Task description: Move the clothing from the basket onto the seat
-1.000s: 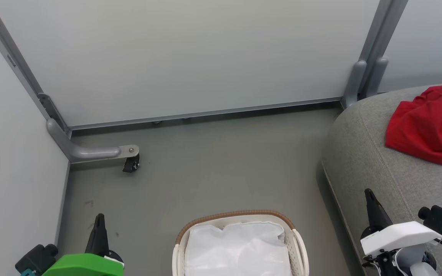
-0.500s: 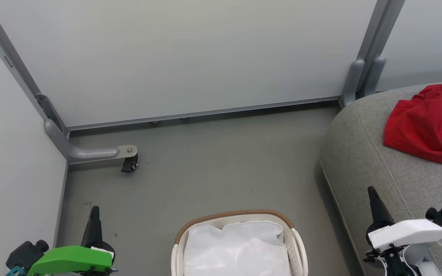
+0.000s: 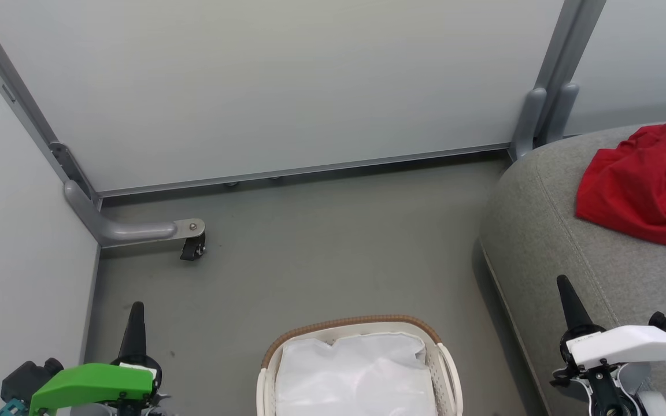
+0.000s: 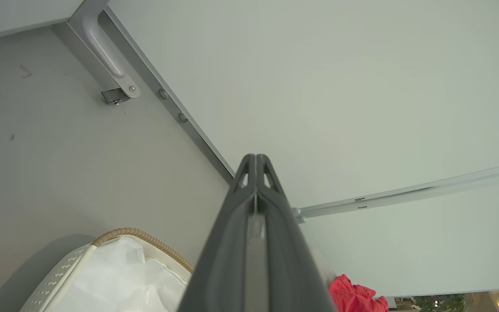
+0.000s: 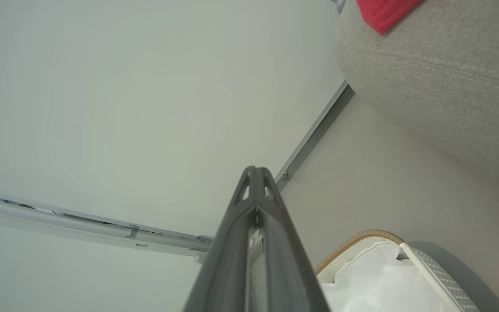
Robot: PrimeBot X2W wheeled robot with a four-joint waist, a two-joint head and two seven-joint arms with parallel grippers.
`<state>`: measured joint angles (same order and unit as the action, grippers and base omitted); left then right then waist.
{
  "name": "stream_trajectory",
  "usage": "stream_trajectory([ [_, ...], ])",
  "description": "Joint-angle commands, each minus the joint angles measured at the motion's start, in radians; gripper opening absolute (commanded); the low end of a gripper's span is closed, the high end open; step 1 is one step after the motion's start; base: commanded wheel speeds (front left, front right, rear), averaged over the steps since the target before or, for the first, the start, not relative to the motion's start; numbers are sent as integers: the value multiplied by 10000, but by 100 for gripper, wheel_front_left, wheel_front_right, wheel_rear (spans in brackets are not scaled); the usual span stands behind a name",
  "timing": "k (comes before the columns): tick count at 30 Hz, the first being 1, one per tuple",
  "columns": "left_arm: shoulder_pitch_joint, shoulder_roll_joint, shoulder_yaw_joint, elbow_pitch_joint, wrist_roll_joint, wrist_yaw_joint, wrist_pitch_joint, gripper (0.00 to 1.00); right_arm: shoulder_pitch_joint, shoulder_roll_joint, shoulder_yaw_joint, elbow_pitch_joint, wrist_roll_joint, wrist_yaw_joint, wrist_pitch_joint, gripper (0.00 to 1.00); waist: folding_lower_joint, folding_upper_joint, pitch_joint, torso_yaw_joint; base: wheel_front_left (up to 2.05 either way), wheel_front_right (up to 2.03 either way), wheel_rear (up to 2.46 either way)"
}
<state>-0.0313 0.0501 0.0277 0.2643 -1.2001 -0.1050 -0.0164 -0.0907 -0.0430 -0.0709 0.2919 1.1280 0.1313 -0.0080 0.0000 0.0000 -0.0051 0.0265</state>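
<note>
- Now, L gripper [image 3: 136,312] & R gripper [image 3: 565,286]: jaws pressed closed, nothing held.
- Bright red soft fabric clothing [image 3: 639,185] lies on large grey woven seat [image 3: 547,231], beyond R jaws.
- Oval white perforated plastic basket [image 3: 356,322], brown rim, sits btwn both jaws w/ white cloth liner [image 3: 356,375] inside.

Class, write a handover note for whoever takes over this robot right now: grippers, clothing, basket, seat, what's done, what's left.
Left gripper: shut, empty, left of the basket.
Right gripper: shut, empty, right of the basket, near the seat.
Clothing: red heap lying on the seat.
Basket: on the floor; inside, its white liner shows, no red; near end cut off by the frame.
Done: no clothing moved yet.
Left: move the red clothing into the basket.
</note>
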Motion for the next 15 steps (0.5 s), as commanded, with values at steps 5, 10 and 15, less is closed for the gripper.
stream_trajectory([
  [5, -332, 66, 138, -117, -582, -67, 183, 0, -160, -68, -82, -175, 662, -4, 163, 0, 0, 0, 8, -24, 0, 0, 0],
  [10, -384, 67, 223, -124, -1012, -100, 323, 0, -172, -73, -127, -215, 1153, -5, 287, 0, 0, 0, 15, -47, 0, 0, 0],
  [15, -448, 65, 291, -142, -1388, -118, 433, 0, -182, -75, -166, -251, 1601, -5, 412, 0, 0, 0, 21, -68, 0, 0, 0],
])
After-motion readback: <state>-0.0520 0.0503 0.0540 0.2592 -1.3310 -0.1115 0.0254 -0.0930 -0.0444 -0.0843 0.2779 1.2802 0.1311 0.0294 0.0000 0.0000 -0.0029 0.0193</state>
